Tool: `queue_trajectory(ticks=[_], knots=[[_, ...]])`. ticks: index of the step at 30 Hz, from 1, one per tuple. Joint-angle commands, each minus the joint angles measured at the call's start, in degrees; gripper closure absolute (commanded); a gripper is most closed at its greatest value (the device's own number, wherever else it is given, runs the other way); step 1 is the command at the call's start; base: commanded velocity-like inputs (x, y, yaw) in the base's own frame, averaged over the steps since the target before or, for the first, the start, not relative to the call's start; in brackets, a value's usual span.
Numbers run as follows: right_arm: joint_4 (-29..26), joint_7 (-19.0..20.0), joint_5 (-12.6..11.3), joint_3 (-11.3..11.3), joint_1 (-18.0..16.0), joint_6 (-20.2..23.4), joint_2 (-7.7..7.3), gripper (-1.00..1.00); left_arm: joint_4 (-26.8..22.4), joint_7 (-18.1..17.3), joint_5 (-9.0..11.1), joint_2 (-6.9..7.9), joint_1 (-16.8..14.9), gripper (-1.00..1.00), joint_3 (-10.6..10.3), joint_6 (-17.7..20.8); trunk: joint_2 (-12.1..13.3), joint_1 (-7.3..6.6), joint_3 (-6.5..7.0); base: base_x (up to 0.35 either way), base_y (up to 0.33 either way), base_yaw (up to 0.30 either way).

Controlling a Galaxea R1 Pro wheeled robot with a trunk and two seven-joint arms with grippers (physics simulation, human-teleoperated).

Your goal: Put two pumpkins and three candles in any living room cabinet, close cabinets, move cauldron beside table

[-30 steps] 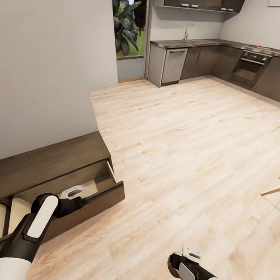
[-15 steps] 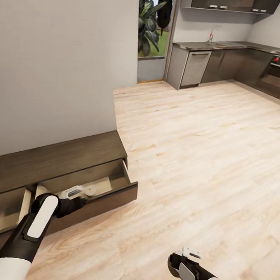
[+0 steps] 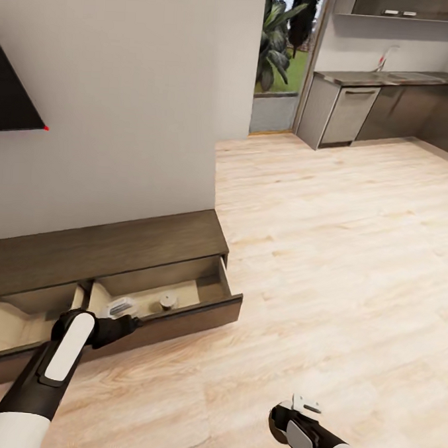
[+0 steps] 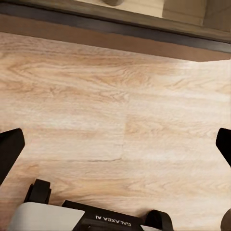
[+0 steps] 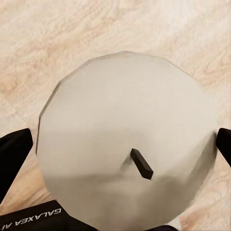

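- At the lower left of the head view, the cabinet (image 3: 103, 250) sits further into frame than a second ago. The whole picture has slid, so the camera has swung towards it; the furniture has not moved.
- Its right drawer (image 3: 180, 294) stands pulled out, more of its pale inside showing now. A short round second candle (image 3: 168, 302) stands in it, by the look.
- Meaning: the robot is squaring up to the open drawer for a drop-off, I judge.
- The left tool (image 3: 128, 324) hovers at the drawer front. The left wrist view shows it (image 4: 115, 144) spread wide and empty over the floor (image 4: 115, 86).
- The right tool (image 3: 298, 414) is low and well apart from the cabinet. Its wrist view adds what the head view barely shows: the tool (image 5: 115, 149) is clenched on a pale candle (image 5: 125, 110) with a dark wick.
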Motion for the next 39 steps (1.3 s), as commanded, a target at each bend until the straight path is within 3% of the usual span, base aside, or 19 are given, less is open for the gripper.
queue_trajectory(ticks=[1,8,13,24,39], knots=[[-0.1,-0.4,-0.3,0.5,0.0,0.2,-0.02,1.00,-0.1,0.6,0.6,0.04,0.0,-1.00,0.0,0.2,0.4,-0.23,0.12,0.000,0.000,0.279],[-0.1,-0.4,-0.3,0.5,0.0,0.2,-0.02,1.00,-0.1,0.6,0.6,0.09,0.0,-1.00,0.0,0.2,3.2,-1.76,1.21,0.000,0.000,0.279],[-0.1,-0.4,-0.2,0.5,0.0,0.1,-0.10,1.00,-0.1,0.6,0.6,0.06,0.0,-1.00,0.0,0.2,3.2,-1.76,1.10,0.000,0.000,0.279],[-0.1,-0.4,-0.2,0.5,0.0,0.1,-0.31,1.00,-0.1,0.6,0.6,0.02,0.0,-1.00,0.0,0.2,7.6,-4.18,2.81,0.000,0.000,0.277],[-0.2,-0.1,-0.3,0.4,0.0,-0.1,-0.37,1.00,-0.1,0.6,0.6,0.09,0.0,-1.00,0.0,0.2,13.6,-7.47,5.46,0.000,0.000,0.034]])
